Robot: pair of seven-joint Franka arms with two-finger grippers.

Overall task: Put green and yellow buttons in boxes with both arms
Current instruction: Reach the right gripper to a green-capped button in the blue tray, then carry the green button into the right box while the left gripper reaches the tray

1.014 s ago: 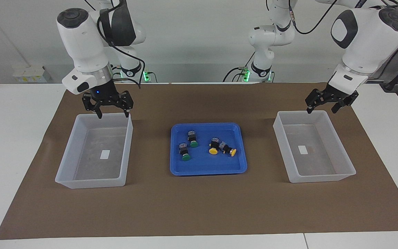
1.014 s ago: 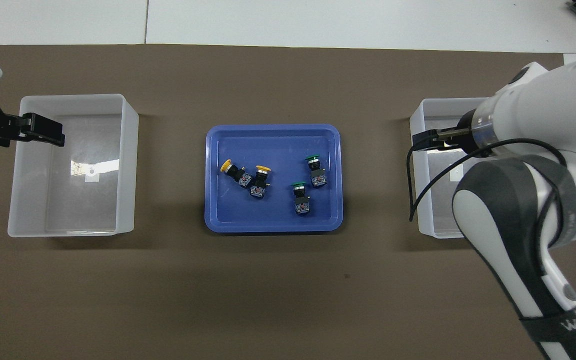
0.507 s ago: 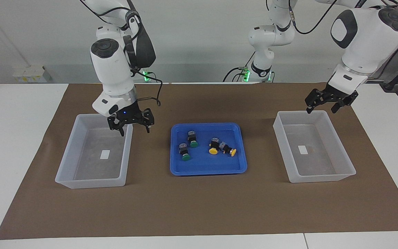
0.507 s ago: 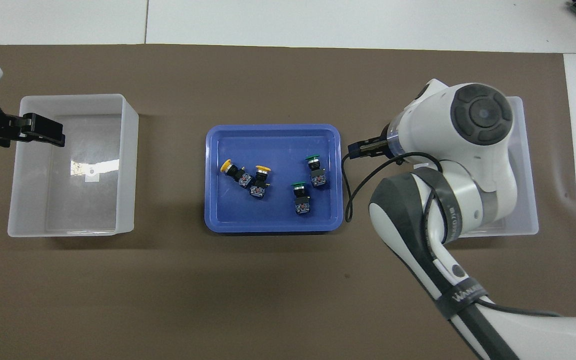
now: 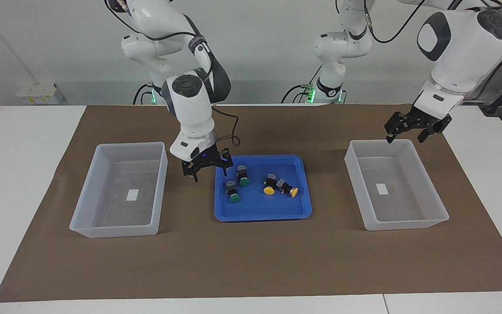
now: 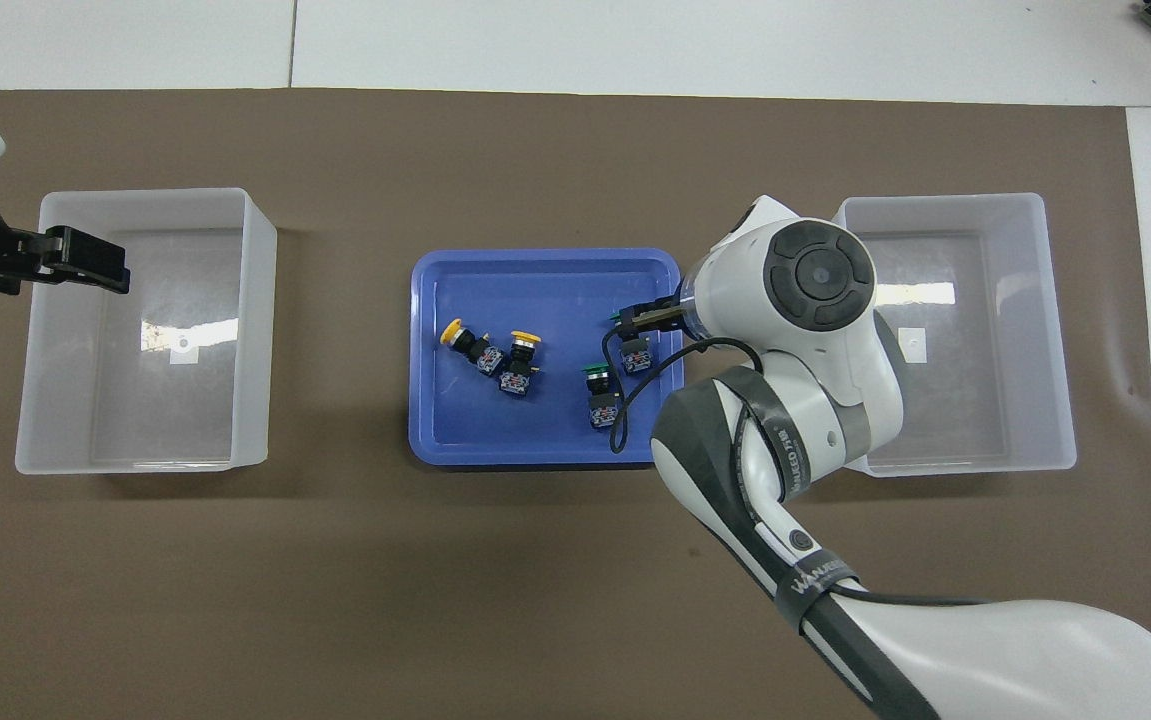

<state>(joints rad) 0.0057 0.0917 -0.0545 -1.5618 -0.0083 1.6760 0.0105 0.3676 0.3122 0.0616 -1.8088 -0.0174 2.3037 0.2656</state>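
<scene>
A shallow blue plastic tray (image 5: 263,209) lies at the middle of a brown paper mat (image 5: 251,261), between two translucent whitish rectangular bins, one toward the right arm's end of the table (image 5: 86,192) and one toward the left arm's end (image 5: 429,192); each bin carries a small white label sticker on its floor. All four black-bodied push-button switches lie in the tray: two with green caps (image 5: 244,182) (image 5: 234,199) toward the right arm's end, and two with yellow caps (image 5: 269,190) (image 5: 294,192), just beside each other, toward the left arm's end. The right arm's black two-finger gripper (image 5: 207,172) hangs over the tray's edge at the right arm's end, near the green-capped switches, its fingers spread apart and holding nothing. The left arm's black two-finger gripper (image 5: 405,138) hovers high above the bin at its own end, fingers likewise spread and empty.
</scene>
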